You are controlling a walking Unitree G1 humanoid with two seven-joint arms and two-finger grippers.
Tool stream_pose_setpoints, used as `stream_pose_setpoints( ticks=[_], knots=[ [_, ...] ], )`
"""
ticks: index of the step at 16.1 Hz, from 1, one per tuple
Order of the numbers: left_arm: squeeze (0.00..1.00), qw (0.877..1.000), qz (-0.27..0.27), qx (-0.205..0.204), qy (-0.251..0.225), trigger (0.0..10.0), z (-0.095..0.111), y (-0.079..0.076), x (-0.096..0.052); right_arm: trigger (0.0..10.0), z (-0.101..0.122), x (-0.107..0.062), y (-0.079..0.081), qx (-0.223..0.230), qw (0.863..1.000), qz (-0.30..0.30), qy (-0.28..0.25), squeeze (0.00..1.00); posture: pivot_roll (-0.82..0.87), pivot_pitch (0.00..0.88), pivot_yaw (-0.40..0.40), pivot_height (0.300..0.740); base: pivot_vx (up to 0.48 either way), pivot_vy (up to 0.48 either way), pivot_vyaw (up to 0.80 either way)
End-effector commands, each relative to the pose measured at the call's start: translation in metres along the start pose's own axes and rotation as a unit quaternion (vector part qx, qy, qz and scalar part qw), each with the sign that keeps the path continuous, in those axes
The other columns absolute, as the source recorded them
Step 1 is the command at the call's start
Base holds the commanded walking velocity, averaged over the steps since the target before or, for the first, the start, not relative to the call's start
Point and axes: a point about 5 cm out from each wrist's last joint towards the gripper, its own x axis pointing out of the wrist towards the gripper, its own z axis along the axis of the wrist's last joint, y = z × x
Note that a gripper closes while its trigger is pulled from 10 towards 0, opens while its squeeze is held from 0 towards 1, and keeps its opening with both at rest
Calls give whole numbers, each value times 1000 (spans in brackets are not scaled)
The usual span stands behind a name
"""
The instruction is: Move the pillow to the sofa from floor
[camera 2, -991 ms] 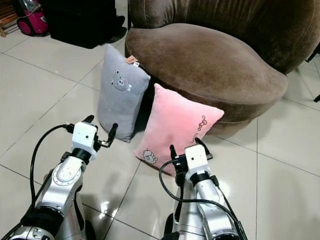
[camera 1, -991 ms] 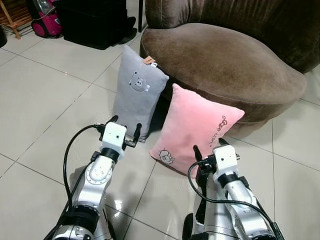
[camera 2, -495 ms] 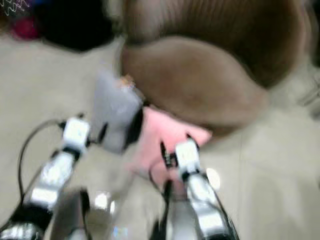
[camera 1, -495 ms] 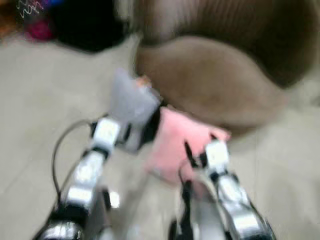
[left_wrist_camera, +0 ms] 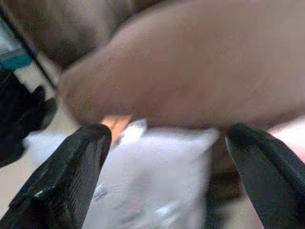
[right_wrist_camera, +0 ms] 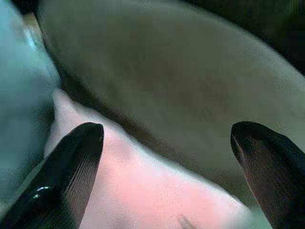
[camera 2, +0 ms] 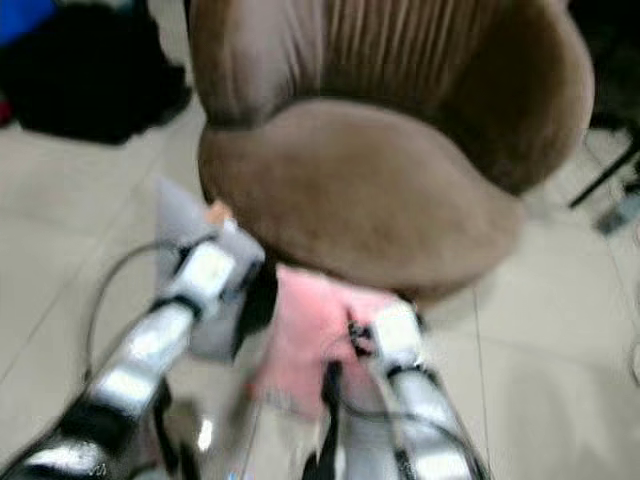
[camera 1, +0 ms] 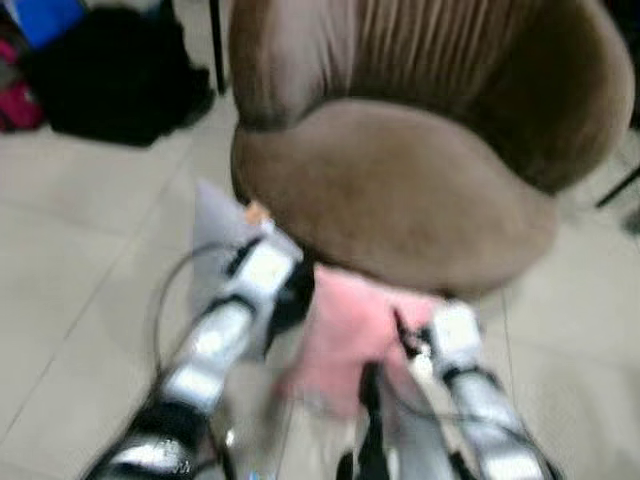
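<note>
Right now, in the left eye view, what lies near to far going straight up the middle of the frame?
Pink pillow on the floor, then the brown sofa's seat cushion, then the sofa's ribbed backrest.

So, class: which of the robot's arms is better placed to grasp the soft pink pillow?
Right: the open right gripper faces the soft pink pillow leaning on the brown velvet sofa; the left gripper faces the grey pillow.

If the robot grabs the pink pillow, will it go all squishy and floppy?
Probably squishy: the pink pillow looks plush and puffy, so it should dent between the fingers. Likely light for its size. It leans against the sofa, so a push may tip it flat.
</note>
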Motion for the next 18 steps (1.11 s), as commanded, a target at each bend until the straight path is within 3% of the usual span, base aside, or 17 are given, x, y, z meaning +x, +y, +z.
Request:
stream_pose_setpoints(
  ticks=[1, 8, 9, 12, 17, 18],
  knots=[
    [1000, 1000, -12, -6, 7, 10000, 1, -10, 3, 10000, -8, -8, -7, -12, 1000, -3, 18, 0, -80, 169, -103, 391, 300, -371, 0],
    [1000, 1000, -7, -9, 16, 10000, -1, -11, 4, 10000, -8, -8, -4, -18, 999, 6, 28, 0, -75, 154, -98, 391, 0, 0, 0],
    [0, 1000, -9, -8, 18, 10000, -1, -11, 4, 10000, -6, -7, -6, -23, 999, 7, 26, 0, -76, 152, -100, 391, 0, 0, 0],
    [0, 999, -27, -9, 24, 10000, -1, -13, 5, 10000, -4, -5, -13, -28, 999, 2, 26, 0, -76, 152, -103, 391, 0, 0, 0],
    [0, 984, -164, 54, 38, 10000, 2, -13, 12, 10000, 3, -2, -5, -21, 1000, 8, 16, 0, -81, 159, -88, 391, 0, 0, 0],
    [0, 978, -198, 65, 23, 10000, 15, -5, 16, 10000, 3, -1, -5, -19, 1000, 6, 16, 0, -87, 158, -83, 391, 0, 0, 0]
  ],
)
